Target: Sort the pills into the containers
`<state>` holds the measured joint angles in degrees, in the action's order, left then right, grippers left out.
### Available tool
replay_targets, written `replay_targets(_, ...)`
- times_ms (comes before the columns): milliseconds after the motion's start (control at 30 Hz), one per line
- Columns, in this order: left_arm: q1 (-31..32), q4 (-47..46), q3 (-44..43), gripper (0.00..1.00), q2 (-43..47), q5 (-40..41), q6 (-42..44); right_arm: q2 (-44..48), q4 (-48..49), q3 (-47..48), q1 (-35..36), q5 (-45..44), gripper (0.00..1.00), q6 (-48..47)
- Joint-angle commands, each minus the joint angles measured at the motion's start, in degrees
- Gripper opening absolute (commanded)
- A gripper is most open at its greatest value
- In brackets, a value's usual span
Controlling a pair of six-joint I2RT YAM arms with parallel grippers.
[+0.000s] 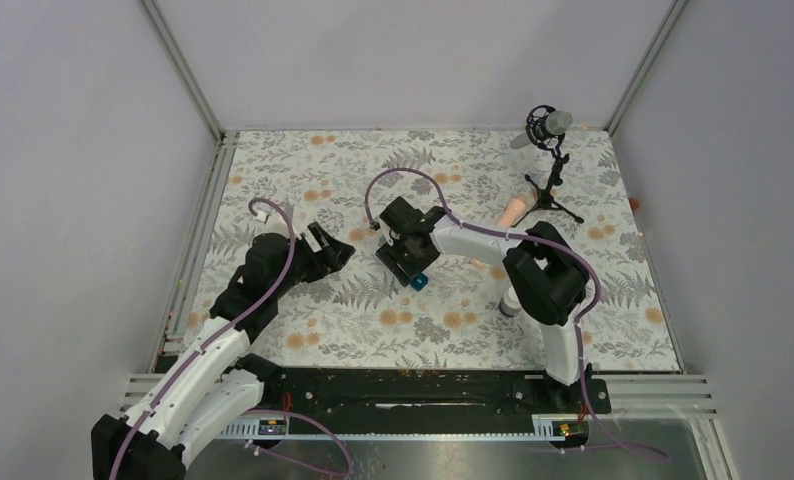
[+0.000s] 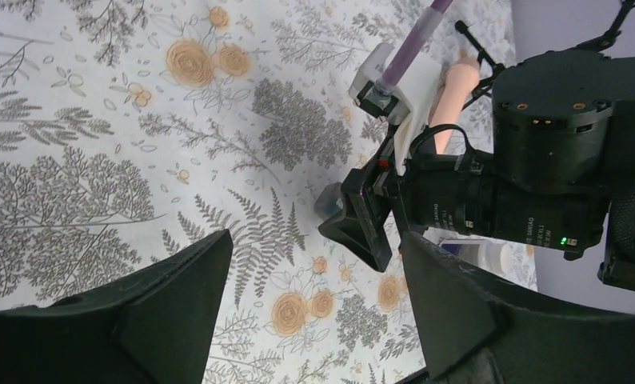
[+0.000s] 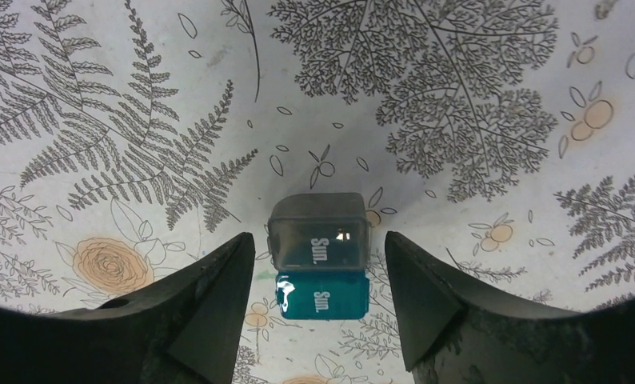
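Observation:
A tiny box (image 3: pixel 321 264), one half teal and one half dark, both marked "Sun.", lies on the floral cloth. My right gripper (image 3: pixel 318 244) hangs open over it, a finger on each side, neither touching. From above the box (image 1: pixel 418 281) peeks out under the right gripper (image 1: pixel 411 270). The white bottle (image 1: pixel 510 301) lies beside the right arm's elbow, mostly hidden; a bit of this bottle (image 2: pixel 484 254) shows in the left wrist view. My left gripper (image 1: pixel 335 250) is open and empty to the left of the box, the same left gripper (image 2: pixel 314 248) over bare cloth. No pills are in view.
A black microphone (image 1: pixel 547 125) on a tripod (image 1: pixel 553 200) stands at the back right, with a peach cylinder (image 1: pixel 512 211) lying at its feet. Grey walls and metal rails close in the floral cloth (image 1: pixel 303 170) on three sides.

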<state>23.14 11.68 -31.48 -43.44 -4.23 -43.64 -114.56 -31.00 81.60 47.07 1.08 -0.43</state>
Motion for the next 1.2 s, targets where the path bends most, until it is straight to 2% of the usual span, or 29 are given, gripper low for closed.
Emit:
replay_targets(0, 0.2, -0.3, 0.9, 0.79, 1.0, 1.4, -0.7, -1.4, 0.1, 2.6, 1.4, -0.8, 0.67, -0.8)
replay_targets(200, 0.2, -0.1, 1.3, 0.79, 1.0, 1.4, -0.7, -1.5, 1.8, 2.1, 1.5, -4.7, 0.58, 2.1)
replay_targets(300, 0.1, -0.2, 1.4, 0.80, 0.8, 1.0, -0.7, -1.1, 3.2, 1.6, 1.6, -5.2, 0.50, 4.2)
replay_targets(433, 0.2, -1.9, 1.3, 0.81, -0.4, -3.0, 0.9, 0.1, 4.2, 1.2, 1.6, -5.0, 0.42, 7.3)
replay_targets(600, 0.4, -4.5, 1.8, 0.81, -2.0, -9.0, 1.9, 2.9, 4.2, 1.4, 1.4, -4.2, 0.41, 12.8)
replay_targets(733, 1.3, -8.7, 3.3, 0.79, -2.3, -12.0, 1.3, 6.6, 4.0, 1.1, 1.4, -4.0, 0.41, 21.3)
replay_targets(933, 3.6, -15.9, 6.1, 0.72, -4.6, -13.7, -1.9, 11.1, 7.7, -1.8, 1.2, 1.7, 0.41, 37.1)
replay_targets(1167, 7.0, -24.8, 8.0, 0.73, -9.6, -14.1, -5.4, 15.8, 10.8, -5.0, 1.3, 3.9, 0.41, 43.5)
